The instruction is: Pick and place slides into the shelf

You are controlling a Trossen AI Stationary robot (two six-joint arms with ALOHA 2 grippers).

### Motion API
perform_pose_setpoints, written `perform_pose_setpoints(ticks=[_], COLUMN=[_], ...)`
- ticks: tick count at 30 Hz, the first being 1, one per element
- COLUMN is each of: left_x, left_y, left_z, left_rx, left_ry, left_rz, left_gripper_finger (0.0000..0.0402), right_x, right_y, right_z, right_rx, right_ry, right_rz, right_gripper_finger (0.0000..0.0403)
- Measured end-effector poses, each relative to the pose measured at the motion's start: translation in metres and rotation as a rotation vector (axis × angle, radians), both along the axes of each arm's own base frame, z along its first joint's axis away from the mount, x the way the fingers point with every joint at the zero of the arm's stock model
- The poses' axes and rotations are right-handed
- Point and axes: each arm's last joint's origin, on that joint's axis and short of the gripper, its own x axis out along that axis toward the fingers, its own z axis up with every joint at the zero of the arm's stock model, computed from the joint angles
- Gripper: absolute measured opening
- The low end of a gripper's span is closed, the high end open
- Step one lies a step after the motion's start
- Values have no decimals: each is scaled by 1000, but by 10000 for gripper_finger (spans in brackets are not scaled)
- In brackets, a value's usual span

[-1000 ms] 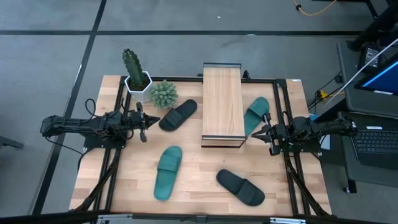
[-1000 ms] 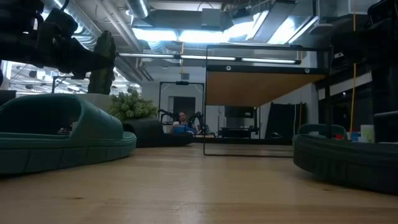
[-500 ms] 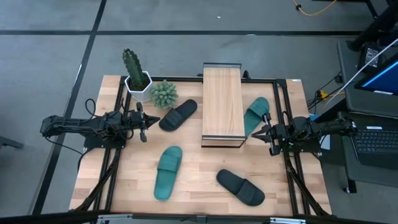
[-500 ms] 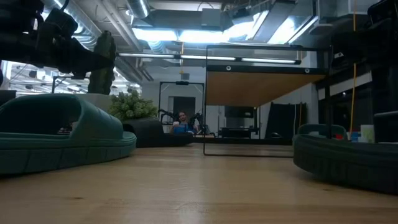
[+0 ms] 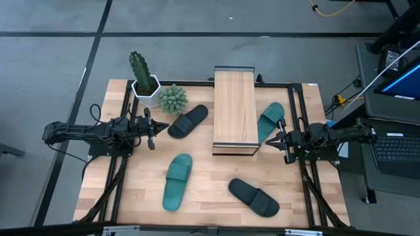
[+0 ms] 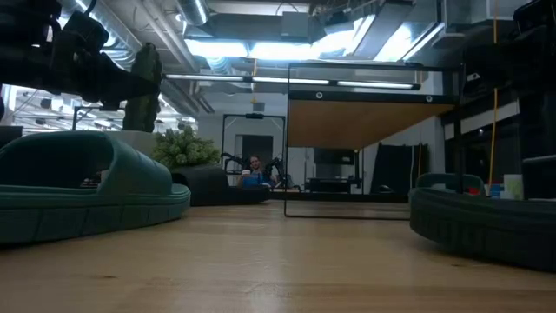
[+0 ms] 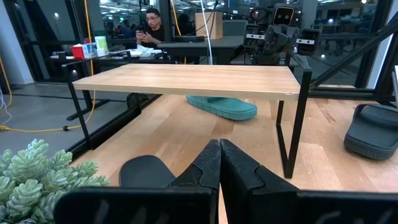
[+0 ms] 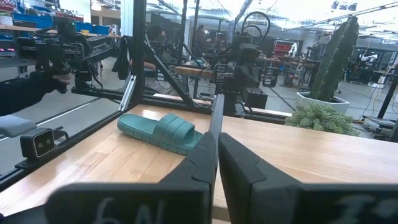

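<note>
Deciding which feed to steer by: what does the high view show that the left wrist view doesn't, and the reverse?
High view only: both teal slides on one table, one in front, the tall cactus and the right end effector.
Left wrist only: the space under the shelf, a person beyond it, and the shut left end effector close up.
Both: shelf, succulent, black slide.
</note>
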Motion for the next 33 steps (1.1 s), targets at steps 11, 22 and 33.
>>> perform_pose_setpoints(ticks=[11,22,33], left_x=[0,1,1], left_y=[-1,-7,-3], left_z=[1,1,1], left_rx=[2,-6,24], left_ry=[-9,-10,-9], left_rz=[-22,-231,-120], left_gripper_finger=[0,0,0], right_x=[0,0,-1], right_y=[0,-4,-9], right_z=[3,6,4], right_rx=[4,30,42], right_ry=[-29,-59,-41], right_rz=[0,-147,-313], right_gripper_finger=[23,23,23])
